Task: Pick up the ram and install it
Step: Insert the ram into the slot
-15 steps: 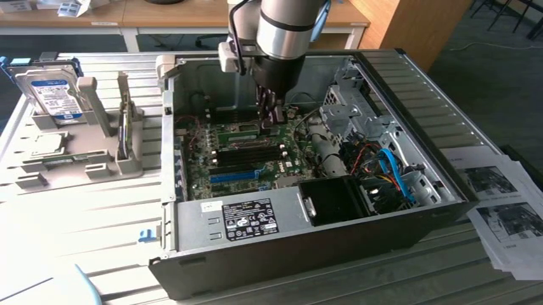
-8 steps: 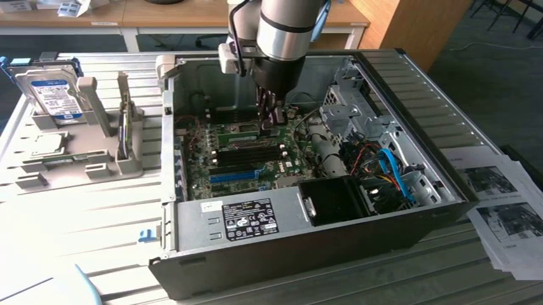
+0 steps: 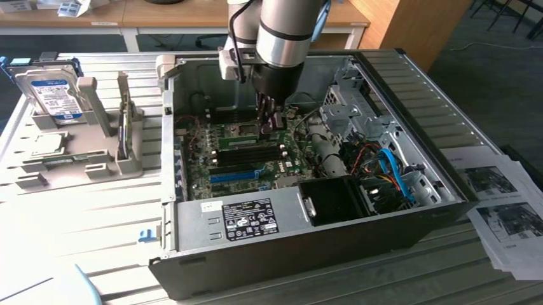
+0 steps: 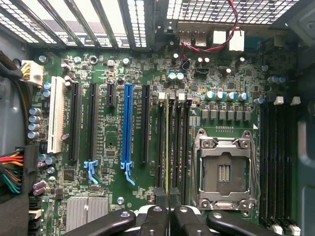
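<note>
End effector pinches the ram, seen edge-on, faces hidden between memory slots.

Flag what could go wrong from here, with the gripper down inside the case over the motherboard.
1. The gripper is shut on the ram, seen edge-on among tightly packed memory slots. A small sideways offset could press it onto a slot wall instead of into the channel.
2. The open CPU socket lies right beside those slots, so a slip or a dropped stick could strike its exposed contacts.
</note>
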